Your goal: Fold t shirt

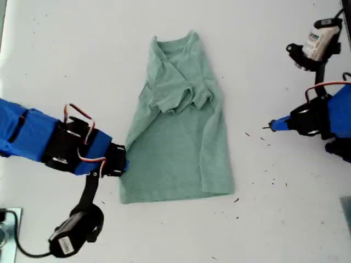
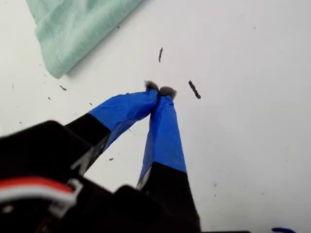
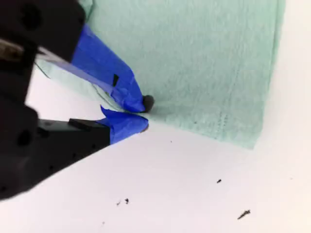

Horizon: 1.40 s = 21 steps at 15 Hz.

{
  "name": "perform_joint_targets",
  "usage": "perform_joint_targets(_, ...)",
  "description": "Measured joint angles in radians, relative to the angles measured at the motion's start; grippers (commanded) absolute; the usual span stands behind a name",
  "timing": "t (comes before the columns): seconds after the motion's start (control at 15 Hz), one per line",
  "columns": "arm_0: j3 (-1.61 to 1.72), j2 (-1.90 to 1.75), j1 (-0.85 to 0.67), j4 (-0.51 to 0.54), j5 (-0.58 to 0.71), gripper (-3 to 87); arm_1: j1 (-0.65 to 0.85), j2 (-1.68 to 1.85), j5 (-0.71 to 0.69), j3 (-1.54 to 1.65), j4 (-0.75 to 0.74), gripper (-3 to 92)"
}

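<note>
Fingers, exterior view: my second gripper (image 1: 122,161), on the arm at the exterior view's left, has its tips right against the side edge of the t shirt (image 1: 181,137), low down near the hem. My first gripper (image 1: 270,126), on the arm at the exterior view's right, points at the shirt from well apart, over bare worktop (image 1: 66,55).
T shirt, exterior view: it lies flat mid-worktop, neck toward the top of the view, with a sleeve and some of the upper body doubled over onto the chest.
Fingers, first wrist view: the blue-taped fingers (image 2: 165,131) of my first gripper (image 2: 159,90) are pressed together at the tips with nothing between them. Only a corner of the t shirt (image 2: 73,29) shows, away from them.
Fingers, second wrist view: the fingers (image 3: 112,73) of my second gripper (image 3: 141,114) are almost together at the edge of the t shirt (image 3: 204,58), one tip on the cloth. I cannot tell whether cloth is pinched between them.
Step in hand: likely taking hold of the lower side edge for a further fold.
Next move: probably needs a sure pinch on that edge, then a lift and carry across the body, with the idle arm perhaps steadying the far side.
Containers: none to be seen, only dark specks on the worktop.
</note>
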State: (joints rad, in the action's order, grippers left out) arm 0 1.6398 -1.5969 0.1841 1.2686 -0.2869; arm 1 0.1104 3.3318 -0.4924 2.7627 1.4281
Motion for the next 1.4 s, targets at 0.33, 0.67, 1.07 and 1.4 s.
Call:
perform_joint_targets(0.33,-0.448,0.175,-0.074,0.103,0.169,-0.2,-0.003,0.020,0.011,0.003,0.009,0.0)
perform_joint_targets(0.67,-0.712,0.577,-0.143,-0.249,0.354,16.2,-0.003,0.028,0.023,0.006,0.009,0.0)
perform_joint_targets(1.07,-0.724,0.614,-0.155,-0.167,0.426,23.3,-0.017,0.043,0.038,0.009,0.012,0.0)
perform_joint_targets(1.4,-0.238,-0.276,-0.209,0.129,0.382,-0.2,-0.017,0.043,0.038,0.009,0.012,0.0)
